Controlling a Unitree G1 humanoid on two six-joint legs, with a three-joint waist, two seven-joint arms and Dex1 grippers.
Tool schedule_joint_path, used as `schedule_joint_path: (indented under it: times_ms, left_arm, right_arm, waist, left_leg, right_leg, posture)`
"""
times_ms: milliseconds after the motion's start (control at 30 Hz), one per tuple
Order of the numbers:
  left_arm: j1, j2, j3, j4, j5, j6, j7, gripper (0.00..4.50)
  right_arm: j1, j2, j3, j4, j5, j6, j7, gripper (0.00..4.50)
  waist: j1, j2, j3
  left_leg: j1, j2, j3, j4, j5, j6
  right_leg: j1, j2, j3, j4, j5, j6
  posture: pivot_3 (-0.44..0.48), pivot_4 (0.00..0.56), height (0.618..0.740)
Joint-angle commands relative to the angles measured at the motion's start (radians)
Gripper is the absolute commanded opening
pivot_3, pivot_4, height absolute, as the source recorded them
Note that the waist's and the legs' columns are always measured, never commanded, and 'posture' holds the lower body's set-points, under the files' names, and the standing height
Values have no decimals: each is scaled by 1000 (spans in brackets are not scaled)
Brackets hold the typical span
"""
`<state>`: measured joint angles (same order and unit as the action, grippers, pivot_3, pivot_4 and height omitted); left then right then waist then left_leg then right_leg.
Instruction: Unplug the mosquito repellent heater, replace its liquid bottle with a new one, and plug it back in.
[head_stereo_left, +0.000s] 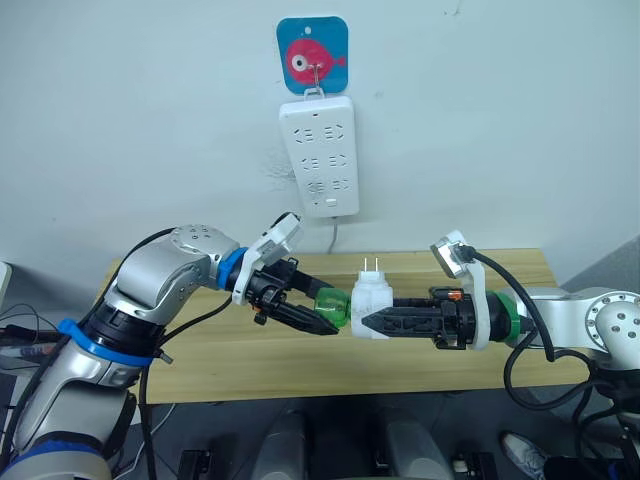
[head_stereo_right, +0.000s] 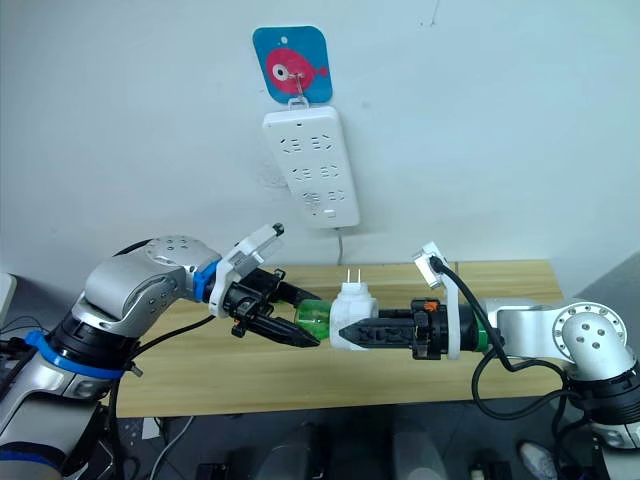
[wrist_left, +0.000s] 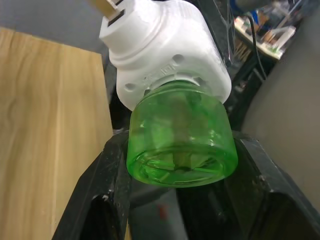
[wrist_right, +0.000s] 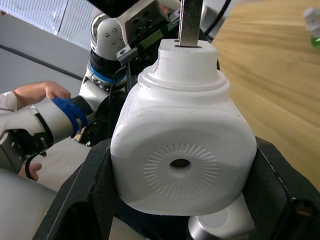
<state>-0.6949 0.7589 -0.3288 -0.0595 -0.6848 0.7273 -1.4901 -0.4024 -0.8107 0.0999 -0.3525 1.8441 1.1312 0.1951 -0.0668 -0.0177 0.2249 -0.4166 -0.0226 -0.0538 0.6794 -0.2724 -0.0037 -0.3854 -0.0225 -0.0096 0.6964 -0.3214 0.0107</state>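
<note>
Heater (head_stereo_left: 372, 306) in R jaws | L jaws grip green bottle (wrist_left: 181, 144) | person's hand (wrist_right: 44, 92) behind

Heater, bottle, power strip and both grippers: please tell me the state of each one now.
mosquito repellent heater: unplugged, held over the table, prongs up.
green bottle: seated in the heater's base.
power strip: hanging on the wall, no plug in its sockets.
left gripper: shut on the green bottle.
right gripper: shut on the heater.
</note>
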Motion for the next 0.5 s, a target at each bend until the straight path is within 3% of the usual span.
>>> schedule_joint_path:
  times_ms: [33, 200, 267, 400, 500]
  left_arm:
    - [5, -17, 33, 12, 66, -113, -8, 2597]
    - [132, -83, 83, -6, 239, -529, 44, 4110]
    - [175, -100, 99, 1, 290, -672, 52, 4144]
    - [292, -193, 185, 107, 406, -1169, 152, 4144]
    - [307, -230, 208, 176, 449, -1357, 198, 4144]
  right_arm:
    - [15, -24, -38, -11, -5, -10, -3, 3006]
    - [32, -28, -49, -7, 9, -28, -17, 3006]
    - [36, -29, -53, -5, 11, -30, -20, 3006]
    - [42, -25, -63, -1, 9, -35, -24, 3006]
    - [41, -22, -63, 1, 9, -37, -26, 3006]
  waist:
    - [0, 0, 0]
    - [0, 0, 0]
    - [1, 0, 0]
    - [8, 0, 0]
    - [10, 0, 0]
  left_leg:
    - [0, 0, 0, 0, 0, 0]
    - [0, 0, 0, -1, 0, 0]
    - [0, 1, 0, -1, 0, 0]
    - [0, 1, 1, 0, 0, 0]
    - [0, 1, 1, 0, 0, 0]
  right_leg:
    - [0, 0, 0, 0, 0, 0]
    - [0, 0, 0, -1, 0, 0]
    - [0, -1, 0, -2, 0, 0]
    - [0, -1, 0, -1, 0, 0]
    - [0, -1, 0, -1, 0, 0]
  posture:
    - [-131, 215, 740]
    - [-136, 215, 740]
    - [-136, 215, 740]
    - [-135, 214, 740]
    - [-135, 214, 740]
